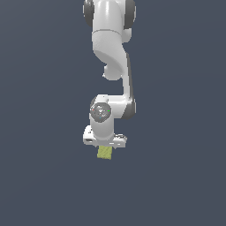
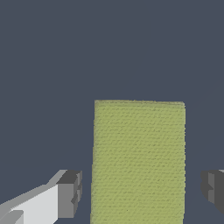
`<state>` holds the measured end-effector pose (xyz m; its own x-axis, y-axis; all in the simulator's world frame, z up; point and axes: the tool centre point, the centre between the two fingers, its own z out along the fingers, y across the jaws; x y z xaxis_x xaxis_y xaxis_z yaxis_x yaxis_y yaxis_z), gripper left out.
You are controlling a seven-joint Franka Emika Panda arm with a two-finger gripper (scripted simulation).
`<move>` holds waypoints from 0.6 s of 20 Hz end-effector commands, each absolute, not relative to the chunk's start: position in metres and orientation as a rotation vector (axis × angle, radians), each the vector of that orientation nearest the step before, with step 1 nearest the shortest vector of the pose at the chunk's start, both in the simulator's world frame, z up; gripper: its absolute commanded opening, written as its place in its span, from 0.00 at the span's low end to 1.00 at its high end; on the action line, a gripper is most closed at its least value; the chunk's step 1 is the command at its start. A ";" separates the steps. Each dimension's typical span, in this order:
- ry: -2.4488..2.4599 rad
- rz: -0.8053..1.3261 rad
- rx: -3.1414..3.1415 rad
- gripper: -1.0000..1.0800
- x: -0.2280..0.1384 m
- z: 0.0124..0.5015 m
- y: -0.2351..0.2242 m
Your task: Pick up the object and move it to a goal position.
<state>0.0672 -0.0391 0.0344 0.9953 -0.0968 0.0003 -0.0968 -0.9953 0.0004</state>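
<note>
The object (image 1: pixel 104 152) is a small flat yellow-green block with a mottled texture, seen just below the white hand in the exterior view. In the wrist view the object (image 2: pixel 138 162) fills the lower middle, lying between the two dark fingertips (image 2: pixel 70 194). My gripper (image 1: pixel 105 145) is directly over the block and open. Its jaws straddle the block with a narrow gap on each side, so neither pad touches it. The gripper (image 2: pixel 142 192) is wider than the block. The near end of the block is cut off by the frame edge.
The white arm (image 1: pixel 110 48) comes down from the top of the exterior view. The surface (image 1: pixel 44 176) is plain dark blue-grey, with no other object or marker in view.
</note>
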 end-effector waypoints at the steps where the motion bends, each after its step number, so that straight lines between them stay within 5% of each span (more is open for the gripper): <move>1: -0.153 0.000 3.138 0.96 0.067 0.021 -0.039; 8: -0.153 0.000 3.138 0.96 0.068 0.010 -0.039; 9: -0.153 0.000 3.138 0.00 0.068 0.010 -0.039; 12: -0.153 0.000 3.138 0.00 0.068 0.010 -0.039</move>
